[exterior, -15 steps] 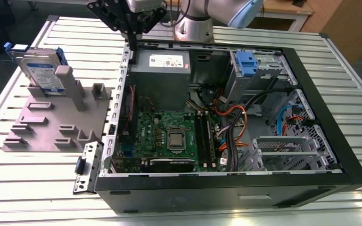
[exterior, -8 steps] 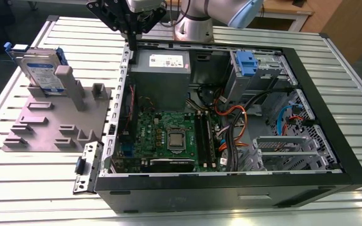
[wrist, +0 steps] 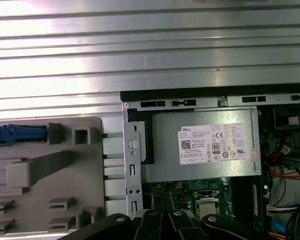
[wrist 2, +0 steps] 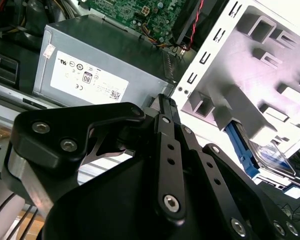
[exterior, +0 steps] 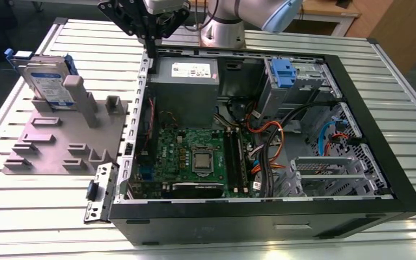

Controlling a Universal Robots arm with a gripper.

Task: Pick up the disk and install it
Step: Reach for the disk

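Open PC case [exterior: 266, 219] lies on its side on the slatted metal surface [exterior: 41, 216]. Inside at the far end is a grey power supply [exterior: 186, 76] with a white sticker [exterior: 193, 69]. The green motherboard [exterior: 193, 157] sits nearer, with the CPU socket [exterior: 203, 161] mid-board. A small blue clip [exterior: 283, 73] sits in the far bay on the exterior view's right. A metal drive cage [exterior: 324, 173] is near right, with orange and black cables [exterior: 266, 130] between the two. A grey slotted fixture [exterior: 49, 149] sits just beside the case on the exterior view's left.
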